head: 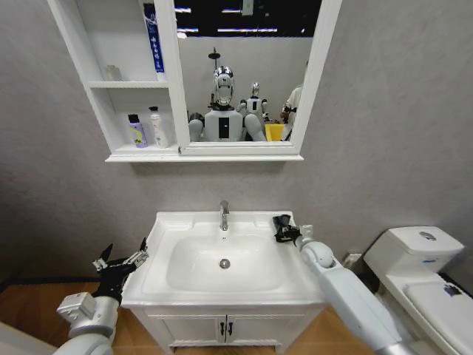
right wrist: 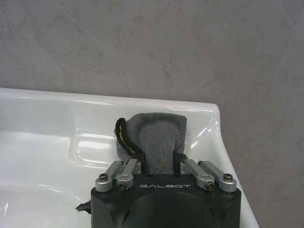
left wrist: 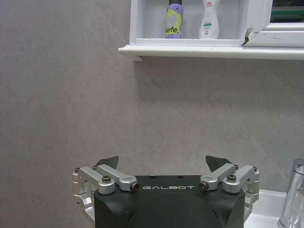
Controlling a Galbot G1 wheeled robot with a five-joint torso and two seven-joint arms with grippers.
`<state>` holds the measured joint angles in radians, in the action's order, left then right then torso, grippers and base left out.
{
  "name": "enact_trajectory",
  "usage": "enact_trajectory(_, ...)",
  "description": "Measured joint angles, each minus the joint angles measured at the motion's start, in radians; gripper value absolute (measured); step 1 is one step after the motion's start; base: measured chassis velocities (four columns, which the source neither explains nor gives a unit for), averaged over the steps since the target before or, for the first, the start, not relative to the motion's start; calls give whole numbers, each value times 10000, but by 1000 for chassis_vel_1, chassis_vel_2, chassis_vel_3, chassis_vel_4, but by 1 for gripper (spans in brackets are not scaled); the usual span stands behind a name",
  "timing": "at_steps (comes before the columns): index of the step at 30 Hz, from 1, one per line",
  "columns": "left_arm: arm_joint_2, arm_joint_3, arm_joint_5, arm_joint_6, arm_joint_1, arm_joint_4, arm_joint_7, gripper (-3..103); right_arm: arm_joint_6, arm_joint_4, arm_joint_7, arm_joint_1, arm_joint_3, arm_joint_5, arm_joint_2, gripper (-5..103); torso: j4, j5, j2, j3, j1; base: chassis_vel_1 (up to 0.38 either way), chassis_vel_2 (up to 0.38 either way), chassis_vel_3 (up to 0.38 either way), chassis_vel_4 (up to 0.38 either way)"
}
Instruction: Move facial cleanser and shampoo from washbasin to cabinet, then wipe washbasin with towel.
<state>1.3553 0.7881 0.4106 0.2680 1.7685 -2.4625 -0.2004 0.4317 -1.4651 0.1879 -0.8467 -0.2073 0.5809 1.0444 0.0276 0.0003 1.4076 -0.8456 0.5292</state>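
From the head view, the washbasin (head: 159, 277) is taken as the landmark. Its bowl and rim carry no bottles. The right hand (head: 283, 229) is seen at the washbasin's back right corner, just right of the tap (head: 224, 215), opening around the towel (head: 281, 222), which rests against the rim there. The left hand (head: 120, 264) is held off the washbasin's left edge, clear of it, with its fingers spread and nothing between them. Above the washbasin, on the lowest shelf of the cabinet (head: 133, 157), a purple bottle (head: 136, 131) and a white bottle (head: 157, 127) stand side by side; these are judged to be the shampoo and the facial cleanser, so the moving part of the task appears done and the wiping in hand.

In the left wrist view, the left hand (left wrist: 161, 167) is shown wide open against the grey wall, with a sliver of the washbasin (left wrist: 266, 209) and tap (left wrist: 294, 199) beside it and the two bottles (left wrist: 174, 20) (left wrist: 209, 19) on the shelf overhead.

In the right wrist view, the towel (right wrist: 159, 137) has its near end between the fingers of the right hand (right wrist: 159, 164), its free end lying on the washbasin's corner (right wrist: 209, 118). The cloth looks light, soft and limp, with a fuzzy nap and a yellow edge at one fold. It is judged that it would bunch or fold over under a push, so a deep hold across the folded thickness would serve best, with the flat part pressed to the glossy, probably slippery ceramic.
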Motion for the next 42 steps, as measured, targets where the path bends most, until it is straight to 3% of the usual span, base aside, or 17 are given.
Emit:
enact_trajectory(2,0,0,0,0,0,0,0,100,-26,106,11,74,4,-100,78,35,-2,-1,0,0,0,0,0,0,0)
enact_trajectory(6,0,0,0,0,0,0,0,100,-41,198,177,200,11,-177,157,46,-1,-1,0,0,0,0,0,0,0)
enact_trajectory(7,0,0,0,0,0,0,0,100,-15,195,270,233,11,-174,148,57,0,-3,0,0,0,0,0,0,0)
enact_trajectory(11,0,0,-1,0,1,0,0,100,40,34,518,209,6,-128,58,68,1,-2,0,0,0,0,0,0,0)
enact_trajectory(14,0,0,0,0,1,0,0,100,299,-503,842,-35,-91,83,-155,84,1,-1,0,0,0,0,0,0,0)
enact_trajectory(16,0,0,0,-1,0,0,0,100,356,-696,889,-134,-140,117,-255,84,1,-2,1,0,0,0,0,0,0)
enact_trajectory(18,0,0,-1,-1,0,0,0,100,392,-1134,1005,-388,-279,77,-467,98,3,-1,1,0,-2,0,0,0,0)
enact_trajectory(31,0,0,0,-1,0,0,0,100,250,-2389,1395,-1205,-1020,-196,-820,100,-2,2,2,0,-1,0,0,0,0)
enact_trajectory(38,0,-1,0,0,0,0,0,100,154,-5283,2427,-3062,-1908,-447,-824,100,3,-2,2,1,-2,0,0,0,0)
enact_trajectory(42,0,0,-1,0,0,0,-2,100,56,-6684,2560,-4537,-2401,-1413,-239,100,-2,-6,3,1,-2,0,0,0,0)
